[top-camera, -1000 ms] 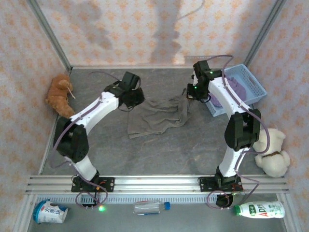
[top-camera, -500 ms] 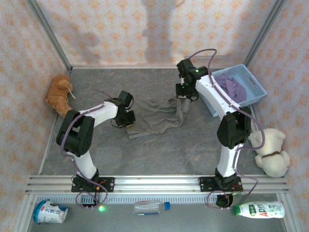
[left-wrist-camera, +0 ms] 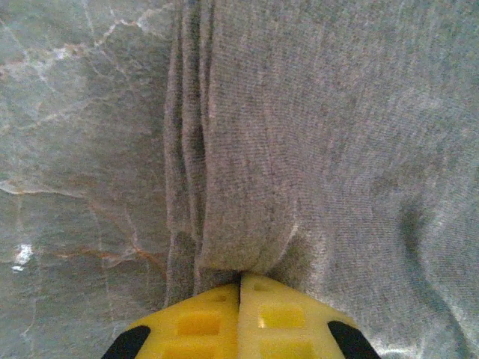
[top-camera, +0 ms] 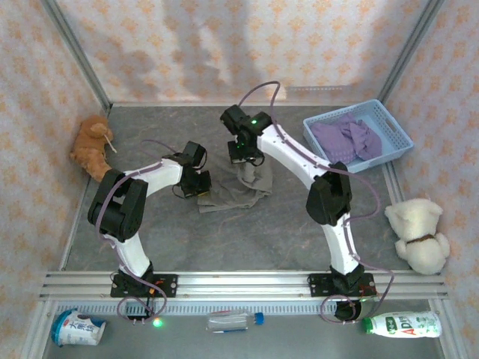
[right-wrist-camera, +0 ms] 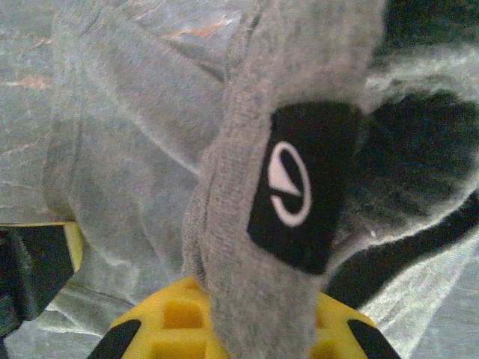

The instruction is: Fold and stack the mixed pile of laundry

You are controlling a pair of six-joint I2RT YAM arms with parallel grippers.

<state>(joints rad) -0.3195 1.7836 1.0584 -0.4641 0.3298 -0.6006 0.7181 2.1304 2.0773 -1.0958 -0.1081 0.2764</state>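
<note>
The grey-brown trousers [top-camera: 241, 191] lie bunched on the table's middle, their right end lifted and carried over the rest. My right gripper [top-camera: 243, 155] hangs above them, shut on the waistband; in the right wrist view that band, with its black label [right-wrist-camera: 299, 183], drapes over the yellow fingers [right-wrist-camera: 168, 318]. My left gripper [top-camera: 198, 187] sits low at the trousers' left edge, shut on a fold of grey cloth [left-wrist-camera: 247, 149], its fingertips [left-wrist-camera: 217, 299] pressed together. The lavender shirt [top-camera: 344, 138] lies crumpled in the blue basket [top-camera: 400, 134] at the back right.
An orange plush toy [top-camera: 92, 146] sits by the left wall and a cream one [top-camera: 419, 235] by the right wall. Beyond the near rail lie a clear bottle [top-camera: 234, 321], a green-labelled bottle [top-camera: 404, 324] and a cup [top-camera: 77, 329].
My right gripper has swung left from beside the basket, drawing the trousers' right end over toward the middle. My left gripper dropped to the trousers' left edge and has stayed there.
</note>
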